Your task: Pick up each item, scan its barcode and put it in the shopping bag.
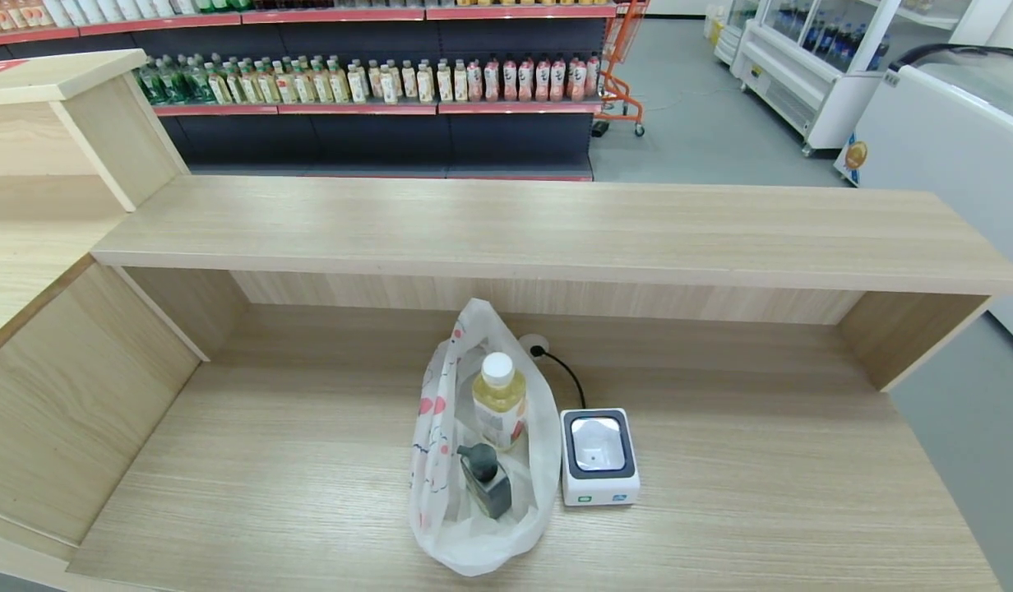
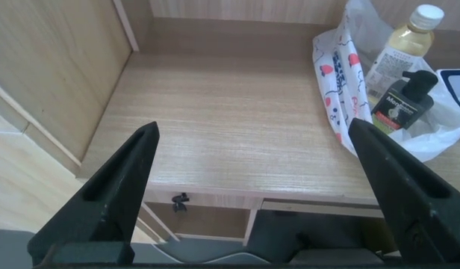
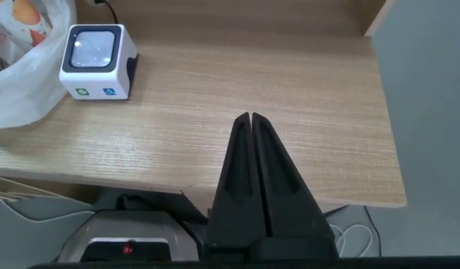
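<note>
The left gripper (image 2: 254,128) hangs at the near edge of the light wooden counter (image 1: 761,493), left of the bag, its two black fingers (image 2: 118,187) spread wide with nothing between them. The right gripper (image 3: 250,117) sits over the same edge to the right of the scanner, fingers pressed together and holding nothing.

On the counter, the white plastic shopping bag with red and blue print (image 1: 432,444) lies with its long axis running front to back and its mouth open upward. Inside, at the nearer end, a dark grey pump bottle (image 1: 486,483) stands slightly tilted, pump head up. Behind it a clear bottle of yellow liquid with a white cap (image 1: 498,403) stands upright, cap up.

Just beside the bag's right side sits the white cube barcode scanner with a dark-framed window (image 1: 599,456), window facing up. Its black cable (image 1: 566,370) runs back to a round port in the counter.

Bare wood stretches from the bag to the left side panel (image 1: 71,411), and from the scanner to the counter's right edge, where the short right side panel stops partway forward. A raised wooden ledge (image 1: 556,230) overhangs the back.
</note>
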